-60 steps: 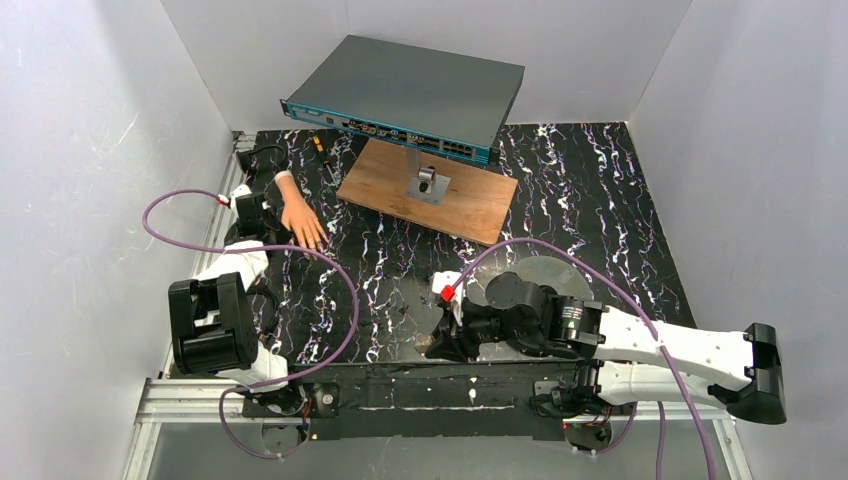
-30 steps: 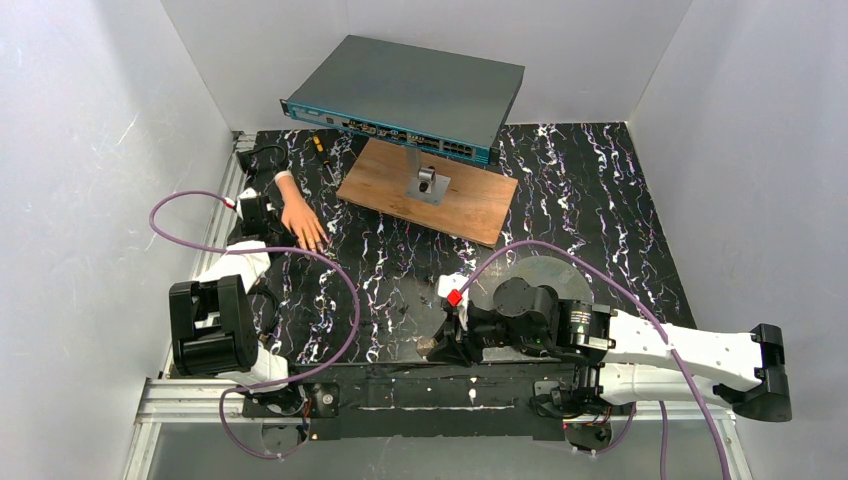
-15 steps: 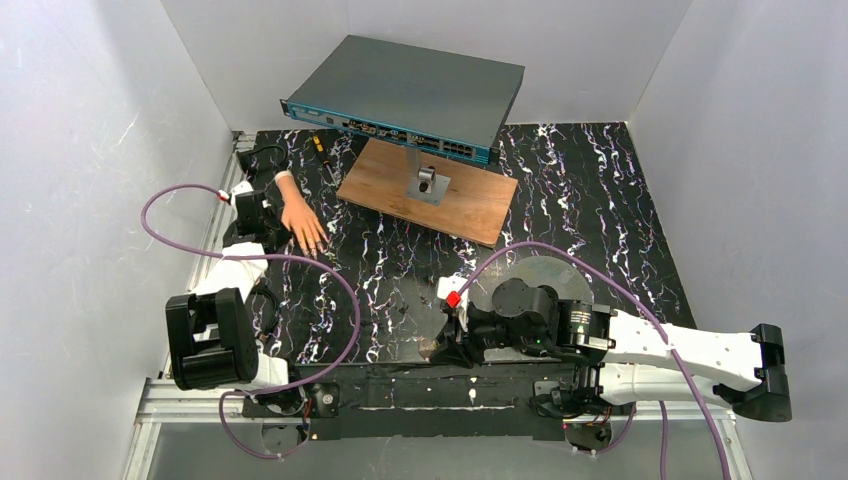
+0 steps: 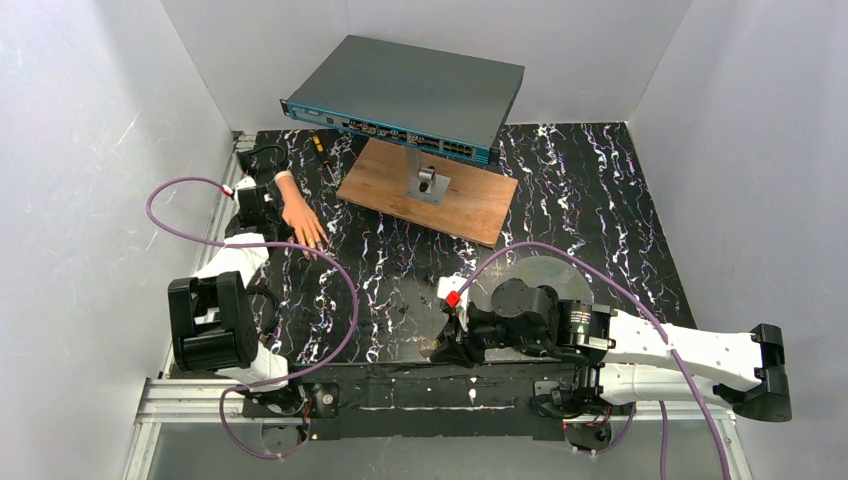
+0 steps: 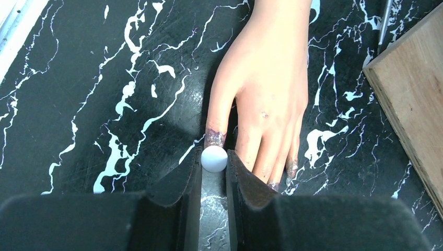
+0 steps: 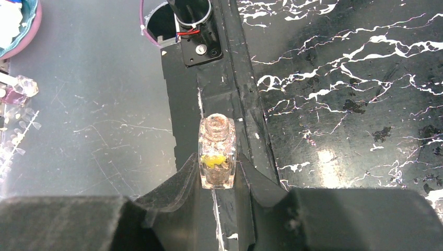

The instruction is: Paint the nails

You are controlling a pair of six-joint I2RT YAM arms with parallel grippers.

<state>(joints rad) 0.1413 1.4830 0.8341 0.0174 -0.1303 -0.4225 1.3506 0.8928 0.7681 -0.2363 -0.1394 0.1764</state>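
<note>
The mannequin hand (image 4: 300, 215) lies palm down on the black table (image 4: 600, 200), left of the wooden board (image 4: 428, 190), near it but not touching. Its long axis runs wrist far, fingertips near, so the nails (image 5: 214, 138) point back toward the left gripper (image 5: 214, 166). That gripper's 2 fingers are pressed onto a small white cap (image 5: 214, 158), presumably the brush handle, right at the tip of the finger farthest from the board. The bristles are hidden behind the cap. That tip shows purple, as do 2 tips closer to the board. The right gripper (image 6: 217, 180) sits well to the near side of the board, pinching an uncapped bottle (image 6: 216, 157). The right arm is plainly the nearer one, and the next stroke likely needs a small shift toward the board.
</note>
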